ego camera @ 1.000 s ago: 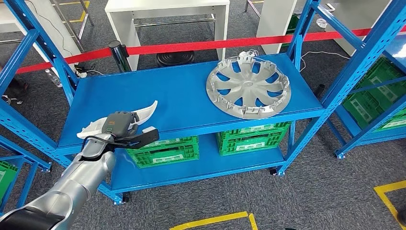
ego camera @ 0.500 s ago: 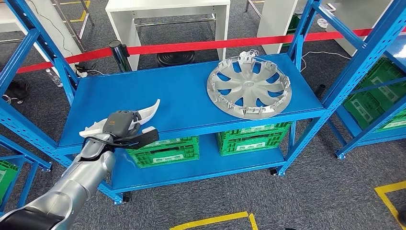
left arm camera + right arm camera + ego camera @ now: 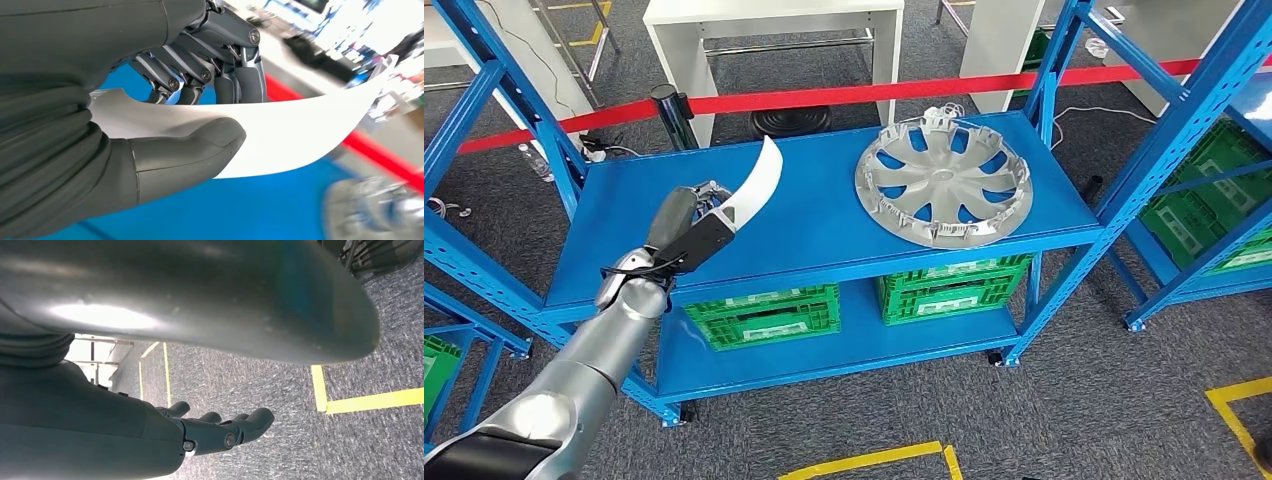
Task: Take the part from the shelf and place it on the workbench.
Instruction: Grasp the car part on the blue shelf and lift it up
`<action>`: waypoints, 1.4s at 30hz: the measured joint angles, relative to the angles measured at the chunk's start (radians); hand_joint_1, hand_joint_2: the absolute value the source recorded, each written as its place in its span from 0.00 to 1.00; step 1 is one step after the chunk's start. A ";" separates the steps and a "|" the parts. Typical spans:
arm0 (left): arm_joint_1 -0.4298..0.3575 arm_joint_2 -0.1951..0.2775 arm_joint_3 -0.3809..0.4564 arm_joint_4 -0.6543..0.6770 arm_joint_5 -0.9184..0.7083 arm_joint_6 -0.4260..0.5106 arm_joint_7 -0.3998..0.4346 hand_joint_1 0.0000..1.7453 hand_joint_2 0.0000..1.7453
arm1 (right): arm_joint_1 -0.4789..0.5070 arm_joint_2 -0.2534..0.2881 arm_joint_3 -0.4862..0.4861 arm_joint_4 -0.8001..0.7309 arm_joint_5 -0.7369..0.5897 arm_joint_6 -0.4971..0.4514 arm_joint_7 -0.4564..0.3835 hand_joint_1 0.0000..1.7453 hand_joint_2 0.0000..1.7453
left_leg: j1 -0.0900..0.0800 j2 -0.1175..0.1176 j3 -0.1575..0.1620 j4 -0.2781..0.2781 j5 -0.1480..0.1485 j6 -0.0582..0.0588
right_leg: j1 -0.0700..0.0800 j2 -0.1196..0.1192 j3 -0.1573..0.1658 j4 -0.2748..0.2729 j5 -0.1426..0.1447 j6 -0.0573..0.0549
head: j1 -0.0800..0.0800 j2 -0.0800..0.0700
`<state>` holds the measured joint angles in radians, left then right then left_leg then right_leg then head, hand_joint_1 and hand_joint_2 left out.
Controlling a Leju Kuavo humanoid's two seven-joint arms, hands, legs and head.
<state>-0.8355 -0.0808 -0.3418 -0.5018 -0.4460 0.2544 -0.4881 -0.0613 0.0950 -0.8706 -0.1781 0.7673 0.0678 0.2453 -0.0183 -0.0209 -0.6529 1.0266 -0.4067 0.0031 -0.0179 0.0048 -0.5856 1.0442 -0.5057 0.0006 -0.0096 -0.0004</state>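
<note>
The left hand grips the curved white part, raised clear above the blue shelf at its left. Carrying it to the workbench remains. The right hand hangs empty, fingers loosely spread.

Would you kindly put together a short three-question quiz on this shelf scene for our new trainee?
1. True or false: the left hand holds the white curved part.
2. What lies flat on the blue shelf, toward its right end? A) silver wheel cover B) cardboard box C) drill
3. Fill in: the crates under the top shelf are ____.

Key: 1 true; 2 A, the silver wheel cover; 3 green.
</note>
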 joint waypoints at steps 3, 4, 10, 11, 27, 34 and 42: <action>0.019 0.000 0.014 -0.124 0.134 -0.024 -0.028 1.00 1.00 | 0.001 0.000 -0.003 0.000 0.002 -0.002 0.000 0.00 0.00 | 0.000 0.000 0.000 0.000 0.000 0.000 | 0.000 0.000 0.000 0.000 0.000 0.000 | 0.000 0.000; 0.029 0.003 0.015 -0.184 0.177 -0.031 -0.016 1.00 1.00 | 0.002 0.000 -0.004 0.000 0.003 -0.003 0.000 0.00 0.00 | 0.000 0.000 0.000 0.000 0.000 0.000 | 0.000 0.000 0.000 0.000 0.000 0.000 | 0.000 0.000; 0.092 0.035 0.013 -0.514 0.401 -0.105 0.055 1.00 1.00 | 0.005 0.000 -0.008 0.000 0.011 -0.003 0.001 0.00 0.00 | 0.000 0.000 0.000 0.000 -0.003 0.001 | 0.000 0.000 0.000 0.000 -0.002 0.001 | 0.000 0.000; 0.104 0.041 0.013 -0.549 0.433 -0.122 0.058 1.00 1.00 | 0.005 0.000 -0.009 0.000 0.012 -0.003 0.001 0.00 0.00 | 0.000 0.000 0.000 0.000 -0.003 0.001 | 0.000 0.000 0.000 0.000 -0.002 0.001 | 0.000 0.000; 0.181 0.062 0.006 -0.718 0.501 -0.165 0.073 1.00 1.00 | 0.004 -0.001 -0.025 0.000 0.015 -0.002 0.001 0.00 0.00 | 0.006 0.010 0.006 -0.020 0.013 0.031 | -0.005 -0.001 -0.097 0.253 -0.138 0.036 | 0.002 0.000; 0.181 0.061 0.005 -0.719 0.497 -0.173 0.077 1.00 1.00 | 0.001 0.000 -0.030 0.000 0.010 -0.003 0.001 0.00 0.00 | 0.012 0.003 -0.030 0.019 0.025 -0.010 | -0.009 0.009 0.022 0.030 -0.026 0.018 | 0.003 0.000; 0.187 0.068 0.003 -0.719 0.497 -0.175 0.078 1.00 1.00 | 0.000 0.000 -0.033 0.000 0.011 -0.003 0.001 0.00 0.00 | 0.022 0.014 -0.094 0.287 -0.167 -0.047 | -0.011 -0.003 -0.050 0.023 0.038 -0.022 | -0.002 0.000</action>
<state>-0.6483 -0.0126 -0.3388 -1.2203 0.0511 0.0790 -0.4100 -0.0611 0.0954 -0.9041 -0.1781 0.7786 0.0652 0.2465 0.0039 -0.0073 -0.7473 1.3134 -0.5736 -0.0442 -0.0285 0.0021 -0.6356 1.0668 -0.4675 -0.0213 -0.0114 -0.0004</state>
